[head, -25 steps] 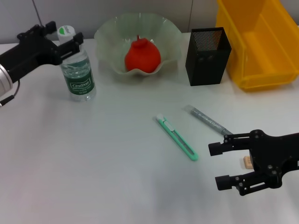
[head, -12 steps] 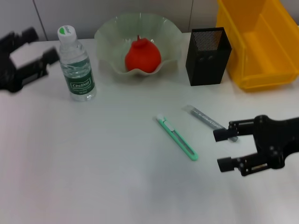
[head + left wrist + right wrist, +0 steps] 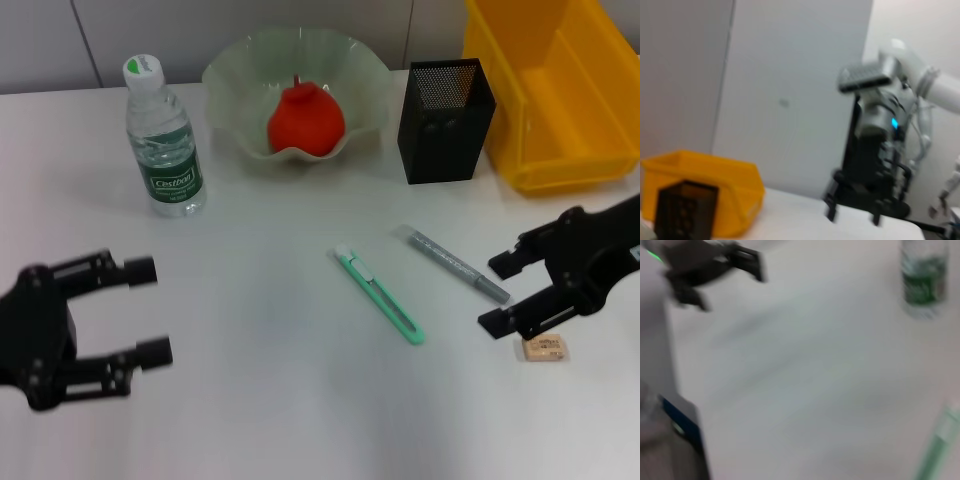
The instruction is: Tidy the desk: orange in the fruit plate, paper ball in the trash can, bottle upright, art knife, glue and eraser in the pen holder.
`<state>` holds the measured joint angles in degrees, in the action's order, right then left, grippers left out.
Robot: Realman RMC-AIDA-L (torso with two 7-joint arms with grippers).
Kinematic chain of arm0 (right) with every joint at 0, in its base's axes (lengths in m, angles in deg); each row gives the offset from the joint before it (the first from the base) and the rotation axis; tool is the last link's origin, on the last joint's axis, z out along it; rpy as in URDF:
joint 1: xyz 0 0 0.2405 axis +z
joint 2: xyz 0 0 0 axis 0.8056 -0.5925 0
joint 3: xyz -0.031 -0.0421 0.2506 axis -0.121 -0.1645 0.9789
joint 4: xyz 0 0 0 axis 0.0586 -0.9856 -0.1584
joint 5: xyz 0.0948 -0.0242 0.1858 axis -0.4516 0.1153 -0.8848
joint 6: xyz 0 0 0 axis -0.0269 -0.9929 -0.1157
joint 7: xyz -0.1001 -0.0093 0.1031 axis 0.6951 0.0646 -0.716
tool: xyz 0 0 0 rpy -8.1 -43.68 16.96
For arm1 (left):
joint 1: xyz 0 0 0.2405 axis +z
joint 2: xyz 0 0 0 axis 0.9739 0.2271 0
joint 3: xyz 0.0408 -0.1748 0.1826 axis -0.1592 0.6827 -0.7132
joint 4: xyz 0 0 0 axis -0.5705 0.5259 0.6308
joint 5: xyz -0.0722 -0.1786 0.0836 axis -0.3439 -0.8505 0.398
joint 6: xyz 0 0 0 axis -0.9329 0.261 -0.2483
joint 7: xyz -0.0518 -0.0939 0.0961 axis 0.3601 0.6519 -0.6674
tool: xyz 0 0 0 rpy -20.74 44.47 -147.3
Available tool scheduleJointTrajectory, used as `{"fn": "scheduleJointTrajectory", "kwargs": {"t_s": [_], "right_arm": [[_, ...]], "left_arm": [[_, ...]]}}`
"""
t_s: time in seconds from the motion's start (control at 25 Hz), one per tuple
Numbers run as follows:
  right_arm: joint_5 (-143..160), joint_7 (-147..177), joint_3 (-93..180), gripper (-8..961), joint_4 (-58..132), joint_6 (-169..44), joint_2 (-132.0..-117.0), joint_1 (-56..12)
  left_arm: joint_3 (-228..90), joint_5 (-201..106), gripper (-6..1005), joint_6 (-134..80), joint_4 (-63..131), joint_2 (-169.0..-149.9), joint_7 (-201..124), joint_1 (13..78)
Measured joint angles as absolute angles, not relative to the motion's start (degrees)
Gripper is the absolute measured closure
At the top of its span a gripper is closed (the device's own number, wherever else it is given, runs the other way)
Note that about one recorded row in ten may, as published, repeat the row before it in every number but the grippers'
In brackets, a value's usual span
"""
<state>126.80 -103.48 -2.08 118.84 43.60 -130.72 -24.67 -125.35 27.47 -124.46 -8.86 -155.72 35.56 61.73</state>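
The orange (image 3: 305,120) lies in the pale green fruit plate (image 3: 228,80) at the back. Left of the plate the bottle (image 3: 164,140) stands upright, and it also shows in the right wrist view as the bottle (image 3: 923,282). A green art knife (image 3: 380,297) and a grey glue stick (image 3: 452,264) lie mid-table. The small eraser (image 3: 543,348) lies just in front of my open right gripper (image 3: 492,294). My left gripper (image 3: 152,310) hangs open and empty at the front left, far from the bottle. The paper ball is out of view.
A black mesh pen holder (image 3: 445,120) stands right of the plate, with the yellow trash can (image 3: 560,100) beside it at the back right. The left wrist view shows both, the pen holder (image 3: 684,210) and the trash can (image 3: 725,192).
My left gripper has moved away from the bottle's top and swung to the front left. The right gripper has drawn back to the right, uncovering the eraser.
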Motion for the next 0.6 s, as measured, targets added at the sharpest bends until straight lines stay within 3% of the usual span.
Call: {"fn": "scheduleJointTrajectory", "kwargs": {"t_s": [0.6], "right_arm": [[149.6, -121.4, -20.7, 148, 122.6, 43.1, -130.83, -16.1]], "left_arm": [[-125.4, 33.1, 185, -127.0, -6.3, -155.84, 34.2, 61.5]]}}
